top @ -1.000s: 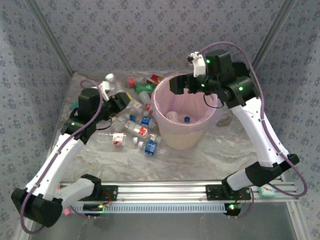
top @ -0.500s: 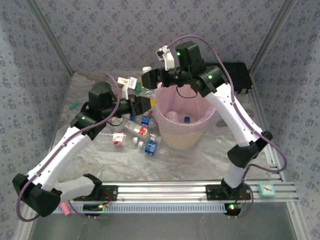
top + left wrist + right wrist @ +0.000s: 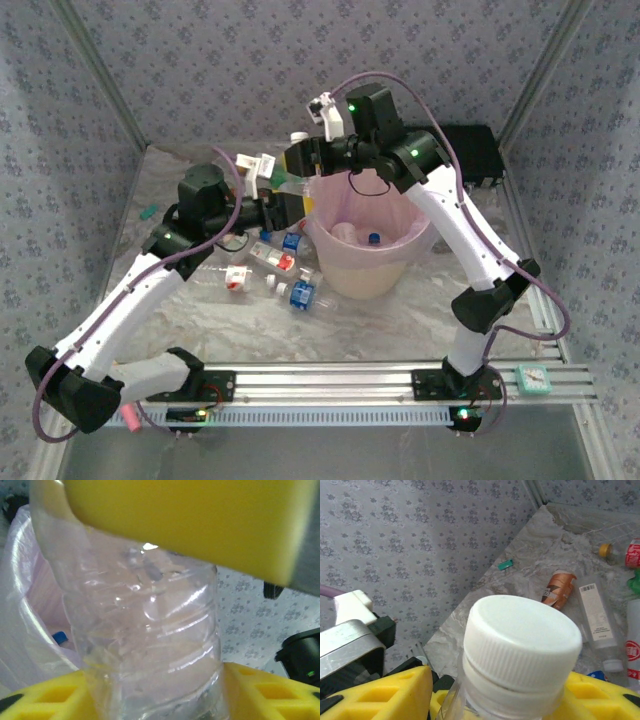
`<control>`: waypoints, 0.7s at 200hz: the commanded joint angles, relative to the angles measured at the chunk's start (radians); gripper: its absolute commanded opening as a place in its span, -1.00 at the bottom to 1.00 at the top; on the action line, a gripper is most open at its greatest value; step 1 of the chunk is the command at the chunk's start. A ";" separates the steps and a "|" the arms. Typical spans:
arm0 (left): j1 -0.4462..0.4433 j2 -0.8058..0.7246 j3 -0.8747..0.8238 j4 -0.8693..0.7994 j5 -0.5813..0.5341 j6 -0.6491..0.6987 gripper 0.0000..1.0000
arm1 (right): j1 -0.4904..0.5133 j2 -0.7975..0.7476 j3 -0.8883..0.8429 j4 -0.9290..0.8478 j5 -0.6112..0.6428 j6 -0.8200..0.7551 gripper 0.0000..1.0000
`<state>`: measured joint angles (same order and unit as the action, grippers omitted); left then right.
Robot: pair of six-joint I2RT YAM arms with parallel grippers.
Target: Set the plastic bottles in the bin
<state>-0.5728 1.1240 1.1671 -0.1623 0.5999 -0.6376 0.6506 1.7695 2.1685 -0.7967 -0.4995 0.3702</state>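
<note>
A clear plastic bottle (image 3: pixel 288 183) with a white cap (image 3: pixel 520 635) hangs in the air just left of the bin's rim. My left gripper (image 3: pixel 284 203) holds its body, with yellow fingers (image 3: pixel 260 690) pressed on both sides. My right gripper (image 3: pixel 300 162) is part open around its neck just under the cap, and one of its fingers (image 3: pixel 190 525) crosses the top of the left wrist view. The cream bin (image 3: pixel 345 280) with its pink bag (image 3: pixel 22 575) holds bottles, one blue-capped (image 3: pixel 372 238). More bottles (image 3: pixel 275 255) lie on the table left of the bin.
A black case (image 3: pixel 470 150) stands behind the bin at the back right. A small teal piece (image 3: pixel 150 211) lies at the table's left edge. An orange-labelled bottle (image 3: pixel 559 587) and a clear white-labelled one (image 3: pixel 597 615) lie near the back wall.
My left gripper lifted the clear bottle from the pile toward the bin's rim. My right arm swung left from over the bin and closed partway around the bottle's neck.
</note>
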 commanded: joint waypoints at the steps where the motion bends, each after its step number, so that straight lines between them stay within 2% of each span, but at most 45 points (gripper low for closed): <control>1: -0.011 -0.018 0.019 0.052 -0.005 0.024 0.50 | -0.001 -0.009 0.033 -0.024 0.068 -0.025 0.09; 43: -0.015 -0.036 0.021 -0.007 -0.038 0.049 0.86 | -0.016 -0.037 0.049 -0.001 0.128 -0.038 0.06; 101: -0.016 -0.063 -0.011 -0.065 -0.108 0.057 0.88 | -0.085 -0.097 0.076 -0.055 0.183 -0.060 -0.09; 140: -0.005 -0.060 -0.001 -0.131 -0.182 0.046 0.88 | -0.136 -0.135 0.035 -0.180 0.215 -0.107 -0.09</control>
<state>-0.5838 1.0805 1.1625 -0.2398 0.4835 -0.5999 0.5373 1.6711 2.2150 -0.8642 -0.3237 0.3164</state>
